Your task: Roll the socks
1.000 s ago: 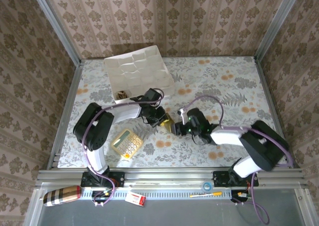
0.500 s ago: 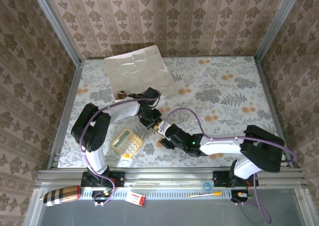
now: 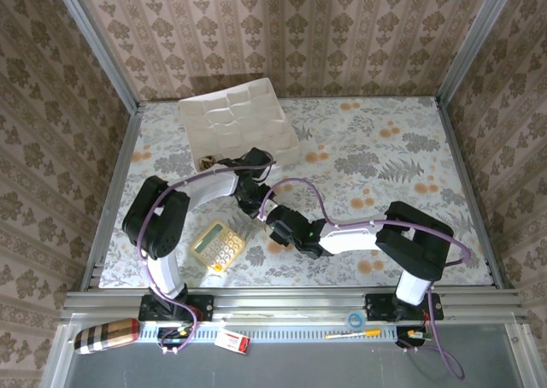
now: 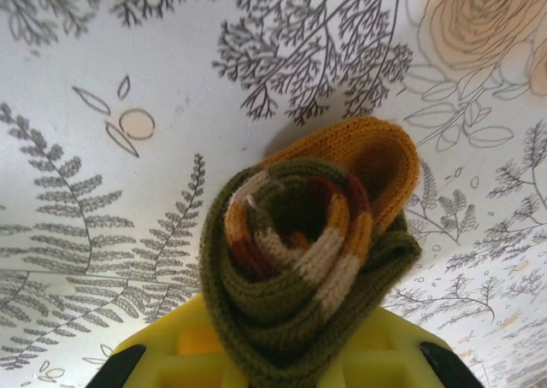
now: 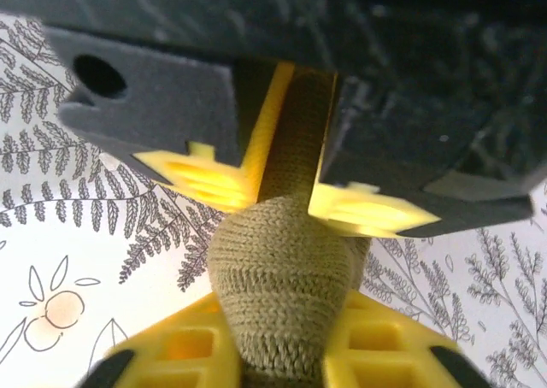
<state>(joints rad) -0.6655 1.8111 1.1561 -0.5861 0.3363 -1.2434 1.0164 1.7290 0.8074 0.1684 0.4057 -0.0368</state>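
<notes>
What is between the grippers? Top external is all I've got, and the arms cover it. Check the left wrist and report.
Observer: The left gripper is shut on the olive green sock. The sock is rolled into a spiral, with its striped cuff at the centre and the orange toe poking out behind.
Operator: Now the right wrist. Tell me whether that arm has it too.
Observer: Yes. The right gripper is shut on the same olive knit. The sock runs straight from its yellow fingers to the left gripper's pads, which pinch the far end.
</notes>
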